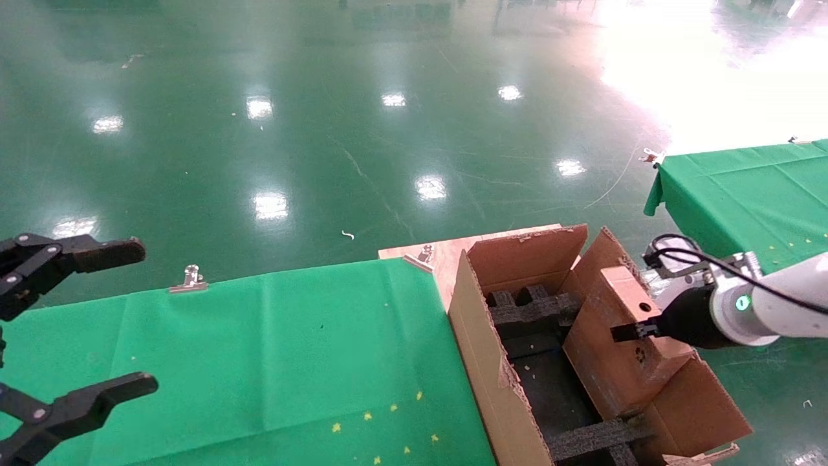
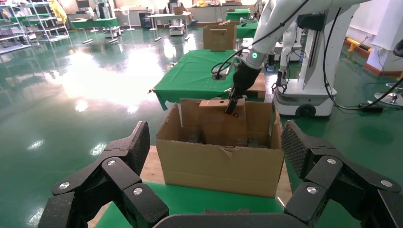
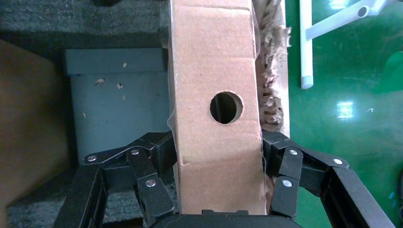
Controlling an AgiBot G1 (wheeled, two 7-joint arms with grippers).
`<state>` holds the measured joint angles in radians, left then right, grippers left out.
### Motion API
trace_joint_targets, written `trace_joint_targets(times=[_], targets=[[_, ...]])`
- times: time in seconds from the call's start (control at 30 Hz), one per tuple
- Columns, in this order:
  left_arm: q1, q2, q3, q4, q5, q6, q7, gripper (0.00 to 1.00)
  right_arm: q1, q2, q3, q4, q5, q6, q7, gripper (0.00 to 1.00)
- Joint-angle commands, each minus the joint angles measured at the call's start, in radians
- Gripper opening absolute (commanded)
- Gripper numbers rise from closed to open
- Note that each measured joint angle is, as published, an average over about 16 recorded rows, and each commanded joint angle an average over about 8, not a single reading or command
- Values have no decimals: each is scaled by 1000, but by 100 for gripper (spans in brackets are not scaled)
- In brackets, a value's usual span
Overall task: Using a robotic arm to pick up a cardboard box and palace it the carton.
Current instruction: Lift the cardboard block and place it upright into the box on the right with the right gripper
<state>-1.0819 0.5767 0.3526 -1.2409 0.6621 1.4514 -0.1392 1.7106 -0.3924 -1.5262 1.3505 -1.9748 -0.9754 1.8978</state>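
Observation:
The small cardboard box [image 1: 621, 336], brown with a round hole and a recycling mark, hangs from my right gripper inside the carton [image 1: 491, 362], at its right side. My right gripper [image 1: 631, 331], on the white robotic arm [image 1: 776, 301] with a teal ring, is shut on the box's top edge. In the right wrist view the fingers [image 3: 157, 166] clamp both faces of the cardboard box [image 3: 216, 71]. Black foam inserts [image 1: 530, 307] line the carton. My left gripper [image 1: 71, 323] is open and empty at the far left. The carton also shows in the left wrist view [image 2: 218, 161].
The carton stands on a wooden board [image 1: 446, 255] at the right end of a green-clothed table [image 1: 259, 362]. Metal clips [image 1: 189, 279] hold the cloth at its far edge. A second green table [image 1: 744, 194] lies to the right. Glossy green floor lies beyond.

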Motion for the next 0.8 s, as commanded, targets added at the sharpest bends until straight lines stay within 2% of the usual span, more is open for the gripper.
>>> trace_joint_targets(times=[0.03, 0.47, 0.8], targets=[[0, 0, 0, 0, 0, 0, 0, 100, -17, -7, -6, -1, -12, 20, 16, 0], [0, 0, 0, 0, 0, 0, 0, 100, -112, -60, -40, -34, -79, 105, 110, 0], [0, 0, 0, 0, 0, 0, 0, 100, -177, -124, -59, -157, -55, 170, 94, 0]])
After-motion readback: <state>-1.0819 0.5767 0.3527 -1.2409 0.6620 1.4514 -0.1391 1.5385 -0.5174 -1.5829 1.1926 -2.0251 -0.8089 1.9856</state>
